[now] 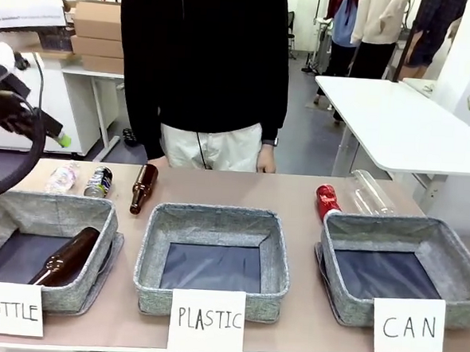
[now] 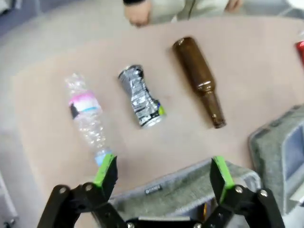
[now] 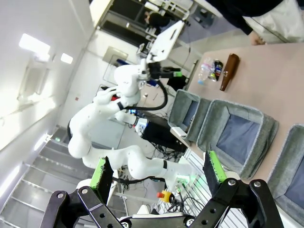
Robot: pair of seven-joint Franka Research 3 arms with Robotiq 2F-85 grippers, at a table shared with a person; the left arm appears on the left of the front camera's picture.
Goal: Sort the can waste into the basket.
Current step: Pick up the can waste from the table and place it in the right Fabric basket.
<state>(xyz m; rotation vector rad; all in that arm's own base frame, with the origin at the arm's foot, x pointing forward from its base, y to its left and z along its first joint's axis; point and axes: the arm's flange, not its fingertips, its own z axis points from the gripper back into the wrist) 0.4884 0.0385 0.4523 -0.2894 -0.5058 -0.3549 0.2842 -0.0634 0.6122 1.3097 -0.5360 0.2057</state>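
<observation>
Risk check: crowded pick on the left, long carry to the basket

Left gripper [image 2: 163, 173] hangs above the far wall of the BOTTLE bin [image 2: 190, 187]. Its jaws are spread wide with nothing between them. Right gripper [image 3: 158, 170] is also wide open and empty, aimed off across the room rather than down at the table.

Printed can [image 2: 141, 96] lies crushed on the table between a clear plastic bottle [image 2: 86, 114] and a brown glass bottle [image 2: 199, 80], near both and touching neither. Red can [image 1: 326, 201] lies just behind the far-left corner of the CAN basket [image 1: 347, 302], which has nothing in it yet. A second clear bottle [image 1: 371, 192] is close beside the red can.

Likely failures:
- Wide jaws coming down off-centre could clip the plastic bottle or nudge the brown bottle, and both would probably roll.
- The printed can is dented and uneven, so the pads may seat badly and it could slip or twist out.
- This can is at the opposite end of the table from the basket. A loose grip on the carry could drop it into the PLASTIC bin [image 1: 217, 215].
- A push on the red can could send it into the clear bottle or off the back of the table.
- The person's hand [image 2: 137, 16] rests at the far edge, close enough to matter if a reach overshoots.
</observation>
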